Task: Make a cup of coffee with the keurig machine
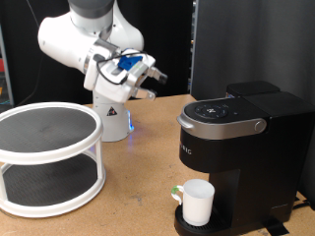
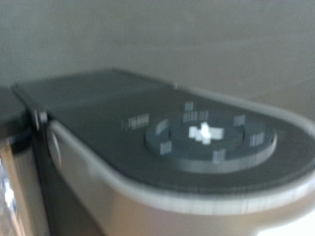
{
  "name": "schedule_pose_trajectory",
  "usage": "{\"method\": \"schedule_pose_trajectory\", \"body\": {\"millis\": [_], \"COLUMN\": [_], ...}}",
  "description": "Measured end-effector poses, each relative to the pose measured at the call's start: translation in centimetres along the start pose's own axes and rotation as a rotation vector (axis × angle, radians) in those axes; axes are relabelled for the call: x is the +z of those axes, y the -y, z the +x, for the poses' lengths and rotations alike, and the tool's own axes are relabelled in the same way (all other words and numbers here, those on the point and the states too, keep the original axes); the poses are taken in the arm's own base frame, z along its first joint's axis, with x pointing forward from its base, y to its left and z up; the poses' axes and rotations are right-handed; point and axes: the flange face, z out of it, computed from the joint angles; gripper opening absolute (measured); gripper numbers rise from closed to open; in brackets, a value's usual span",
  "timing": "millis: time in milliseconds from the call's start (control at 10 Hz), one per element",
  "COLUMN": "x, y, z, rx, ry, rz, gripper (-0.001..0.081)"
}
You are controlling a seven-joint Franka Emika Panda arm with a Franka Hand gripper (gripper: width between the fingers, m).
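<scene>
The keurig machine (image 1: 236, 133) stands at the exterior view's right, a black box with its silver-grey lid down and a round button panel (image 1: 217, 109) on top. On its drip base sits the cup (image 1: 197, 203), white with a greenish handle, upright under the spout. My gripper (image 1: 151, 85) hangs in the air to the machine's left, above the level of the lid and apart from it, with nothing seen between its fingers. The wrist view shows the machine's top (image 2: 118, 98) and button panel (image 2: 207, 135) close up and blurred. No fingers show there.
A white two-tier round rack (image 1: 47, 157) with dark mesh shelves stands at the exterior view's left. The robot's white base (image 1: 113, 118) is behind it, between rack and machine. All stand on a wooden table (image 1: 138, 206), with a black backdrop behind.
</scene>
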Motion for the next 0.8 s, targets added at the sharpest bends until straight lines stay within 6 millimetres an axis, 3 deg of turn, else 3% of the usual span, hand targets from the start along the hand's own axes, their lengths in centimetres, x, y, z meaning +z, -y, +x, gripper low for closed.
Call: {"method": "schedule_pose_trajectory", "body": {"millis": [200,400,600,800], "x": [-1.3,-1.8,-1.2,0.5], "y": [1.9,2.6,3.2,5.2], "z": [1.8,1.9,2.3,3.8], "rx": [-0.002,0.006,0.037,0.181], "ry": [-0.018,-0.019,-0.076,-0.272], "rz": [0.004,0.006,0.041,0.187], "gripper": [0.0803,0.0803,0.0803,0.0803]}}
